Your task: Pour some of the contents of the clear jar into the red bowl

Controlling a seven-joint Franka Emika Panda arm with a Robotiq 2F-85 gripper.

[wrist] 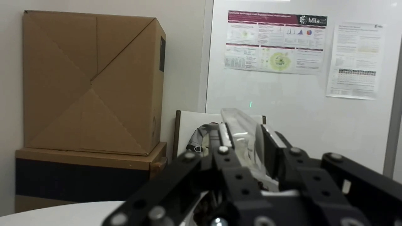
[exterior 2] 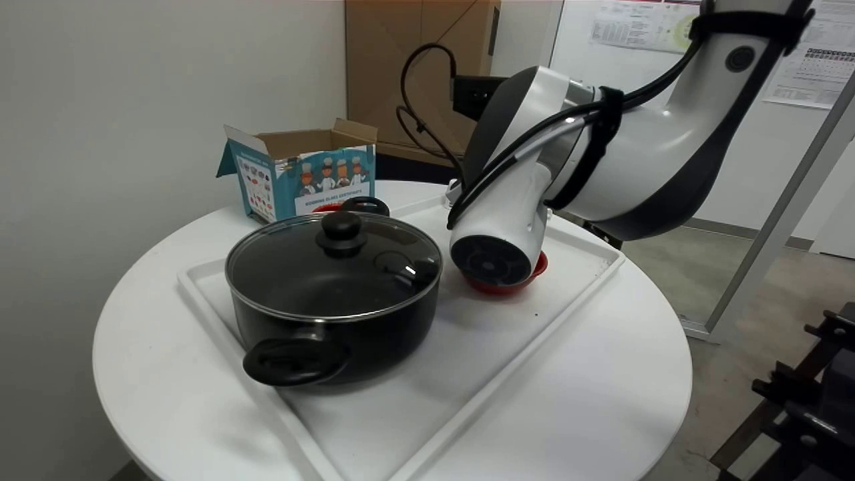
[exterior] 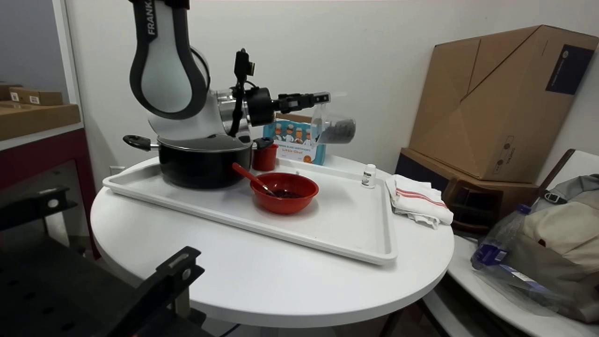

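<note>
The clear jar (exterior: 338, 130) is held in the air, tipped nearly onto its side, its mouth facing left and dark grey contents at the closed end. My gripper (exterior: 323, 98) is shut on a clear part at the jar's upper edge. In the wrist view, that clear piece of the jar (wrist: 241, 135) sits between the fingers of my gripper (wrist: 244, 130). The red bowl (exterior: 285, 202) stands on the tray, below and left of the jar, with dark bits and a red-handled utensil (exterior: 250, 175) inside. It is partly hidden behind the arm in an exterior view (exterior 2: 511, 287), where the jar is hidden.
A black lidded pot (exterior: 201, 164) stands on the white tray (exterior: 360, 224), left of the bowl. Behind are a red cup (exterior: 265, 158) and an open blue box (exterior 2: 320, 180). A small white bottle (exterior: 369, 177) and a folded towel (exterior: 416, 199) are at the right.
</note>
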